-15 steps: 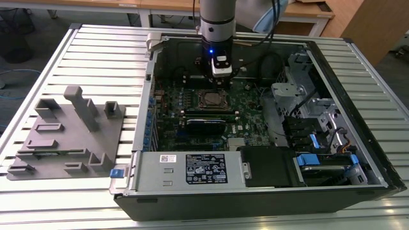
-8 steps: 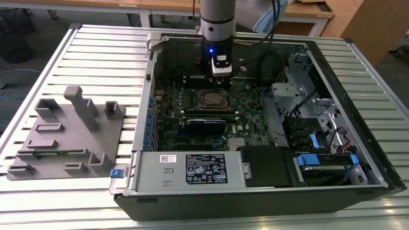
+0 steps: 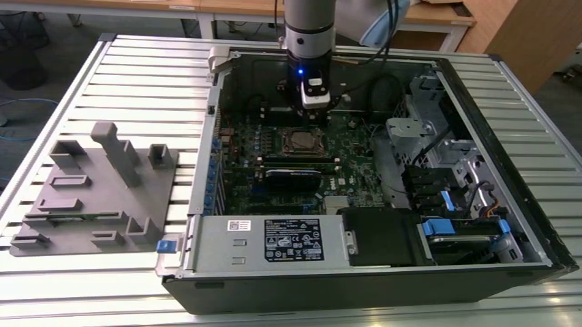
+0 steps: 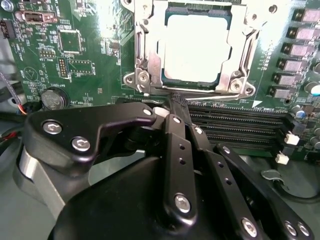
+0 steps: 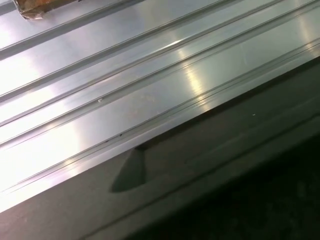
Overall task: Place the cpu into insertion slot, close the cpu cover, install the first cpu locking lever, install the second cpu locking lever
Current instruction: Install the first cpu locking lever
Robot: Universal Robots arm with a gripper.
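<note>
Second wrist view: pale square cpu sits framed by silver cpu cover (windowed plate); fingers clenched together, just beside.

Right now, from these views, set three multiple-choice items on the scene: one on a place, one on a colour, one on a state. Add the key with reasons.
1. Where is the gripper?
A) inside the computer case, beside the insertion slot
B) outside it, over the table
C) down by the floor

2. What colour is the circuit board?
A) red
B) blue
C) green

3. How does the cpu cover lie?
A) standing upright
B) down flat, framing the cpu
C) taken off

Key: 1 A, the second wrist view has the gripper at the slot's edge. 2 C, the board around the slot is green. 3 B, the cpu's silver top shows through the cover's window.
</note>
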